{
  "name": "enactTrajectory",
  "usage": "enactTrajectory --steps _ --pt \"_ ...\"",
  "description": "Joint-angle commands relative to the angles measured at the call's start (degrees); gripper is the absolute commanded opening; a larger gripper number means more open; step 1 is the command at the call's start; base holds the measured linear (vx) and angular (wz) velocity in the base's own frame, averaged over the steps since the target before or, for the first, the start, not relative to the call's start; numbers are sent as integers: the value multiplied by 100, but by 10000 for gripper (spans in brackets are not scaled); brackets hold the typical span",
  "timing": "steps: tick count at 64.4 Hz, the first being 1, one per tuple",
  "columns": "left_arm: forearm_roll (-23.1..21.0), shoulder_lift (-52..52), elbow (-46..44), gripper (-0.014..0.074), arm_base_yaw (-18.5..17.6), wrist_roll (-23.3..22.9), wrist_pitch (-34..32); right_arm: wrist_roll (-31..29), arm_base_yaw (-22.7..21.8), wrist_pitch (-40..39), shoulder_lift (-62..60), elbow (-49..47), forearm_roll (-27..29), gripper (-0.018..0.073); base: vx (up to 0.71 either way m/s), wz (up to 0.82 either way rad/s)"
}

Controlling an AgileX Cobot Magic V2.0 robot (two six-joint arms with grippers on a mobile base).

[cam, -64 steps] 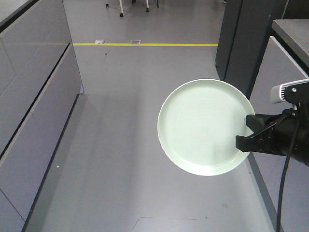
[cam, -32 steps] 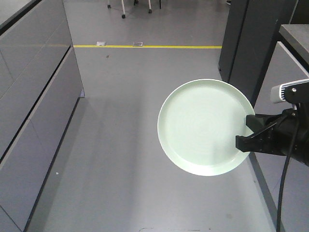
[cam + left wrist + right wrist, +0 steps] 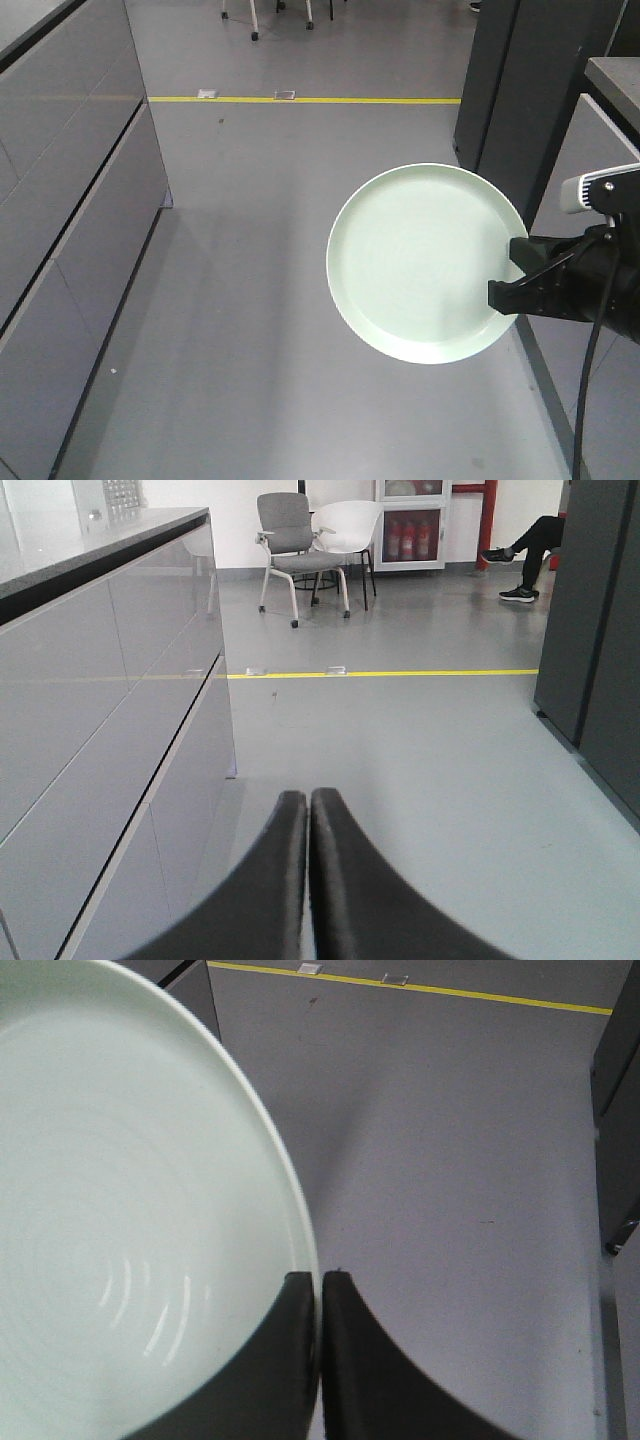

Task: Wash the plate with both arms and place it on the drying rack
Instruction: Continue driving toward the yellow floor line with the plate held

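Right gripper (image 3: 506, 274) clamps the pale green plate (image 3: 415, 262) by its rim at three o'clock, held above grey floor (image 3: 250, 300). Left gripper (image 3: 308, 810) is pressed closed, empty. Beyond, at twelve o'clock, a yellow floor line (image 3: 300, 99).

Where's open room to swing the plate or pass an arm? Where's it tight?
Open: bare floor between the grey cabinets on the left and the plate, up to the yellow line. Tight: the plate's right side, where the right gripper clamps its rim, with the dark cabinet and counter there. The left gripper is shut, empty.
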Motion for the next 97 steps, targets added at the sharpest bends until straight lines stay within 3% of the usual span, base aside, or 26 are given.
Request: enactTrajectory --steps 1,97 --pt "-39 -90 86 -5 3 -21 -409 -12 -23 -433 -117 -148 7 -9 8 -1" --pt "-39 -90 86 -5 3 -21 -409 -12 -23 -433 -117 -148 7 -9 8 -2"
